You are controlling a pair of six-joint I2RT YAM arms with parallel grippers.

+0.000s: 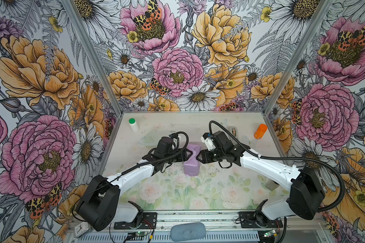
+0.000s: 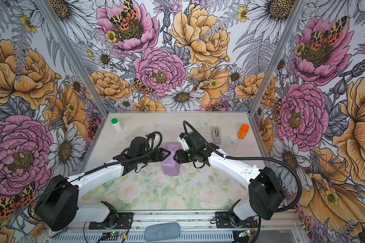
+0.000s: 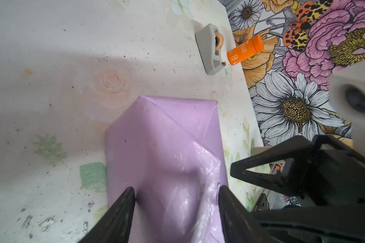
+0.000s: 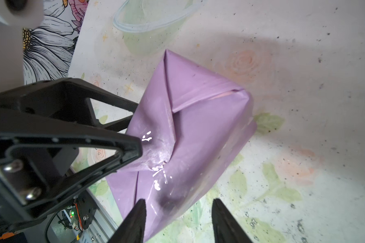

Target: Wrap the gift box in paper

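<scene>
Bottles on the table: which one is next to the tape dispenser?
The orange bottle, at the back right beside the grey tape dispenser. The white bottle with the green cap is far off at the back left.

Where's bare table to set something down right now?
Near strip of table, in front of the wrapped gift box; far middle between white bottle and tape dispenser. Crowded mid-table: left gripper and right gripper flank the box.
</scene>
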